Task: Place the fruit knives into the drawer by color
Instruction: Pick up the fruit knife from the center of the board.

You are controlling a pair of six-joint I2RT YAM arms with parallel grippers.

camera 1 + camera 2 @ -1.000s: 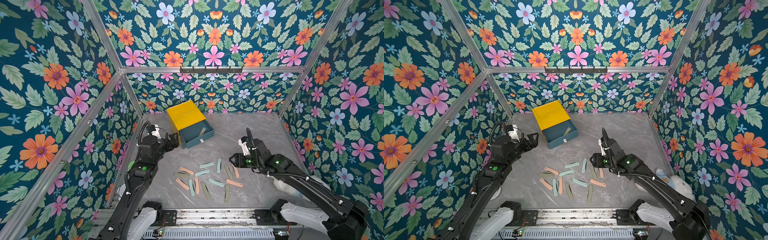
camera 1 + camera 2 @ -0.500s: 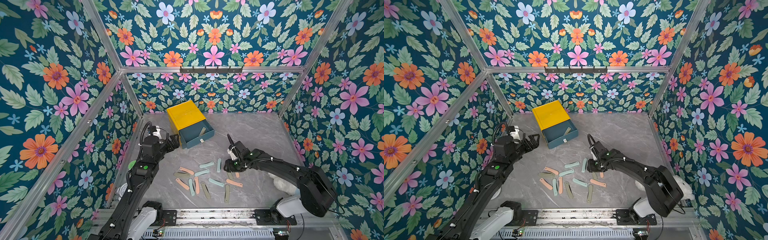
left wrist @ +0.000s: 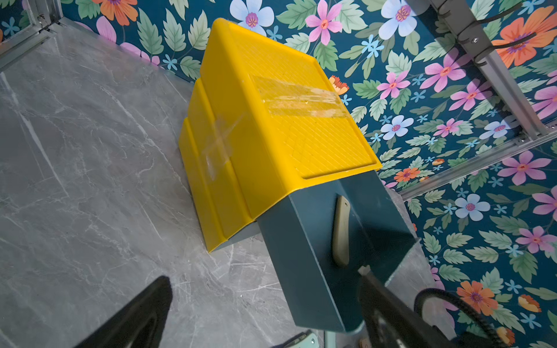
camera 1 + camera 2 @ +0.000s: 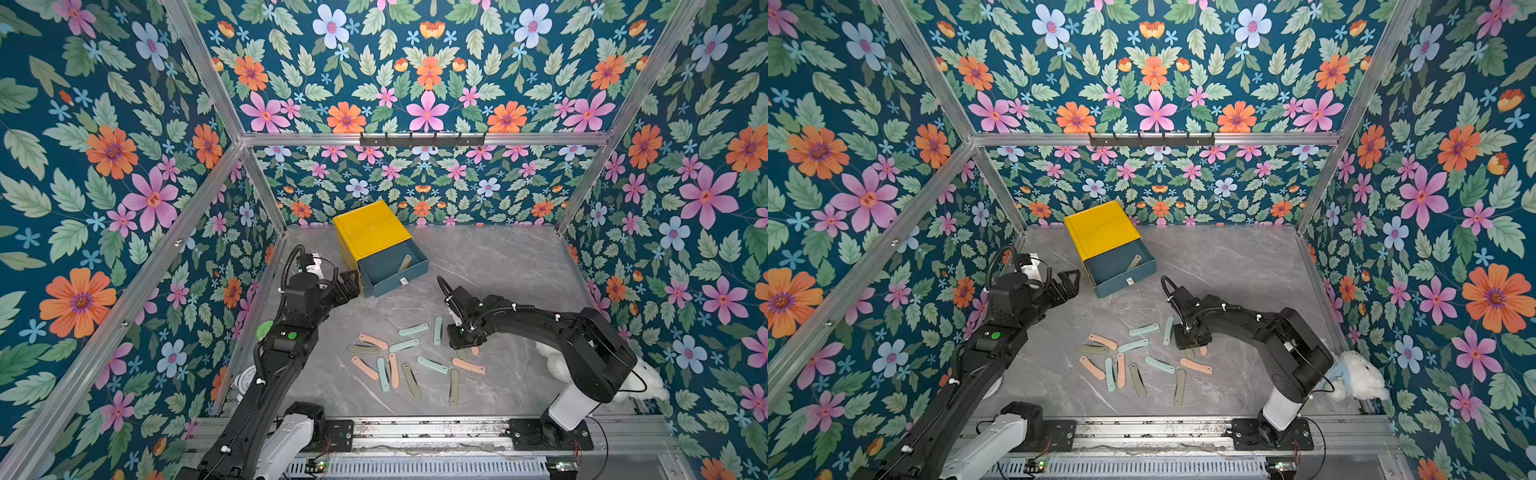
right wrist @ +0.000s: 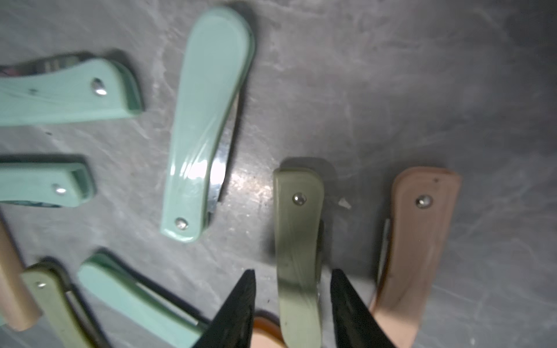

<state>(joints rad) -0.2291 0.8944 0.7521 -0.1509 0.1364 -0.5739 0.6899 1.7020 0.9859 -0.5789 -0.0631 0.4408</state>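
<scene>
The drawer is a yellow cabinet at the back. Its top teal drawer is pulled out with one olive knife inside. Several pink, mint and olive fruit knives lie scattered on the grey table. My right gripper is low over the pile's right edge, open. Its jaws straddle an olive knife with a gap on each side, and a pink knife lies beside it. My left gripper is wide open beside the cabinet, holding nothing.
A white plush toy lies at the right edge behind my right arm. A hook rail runs along the back wall. Floral walls enclose the table on three sides. A mint knife lies just beyond the right fingers.
My right arm has dropped straight down onto the knife pile, and its jaws have narrowed around the olive knife. The left arm has hardly moved.
</scene>
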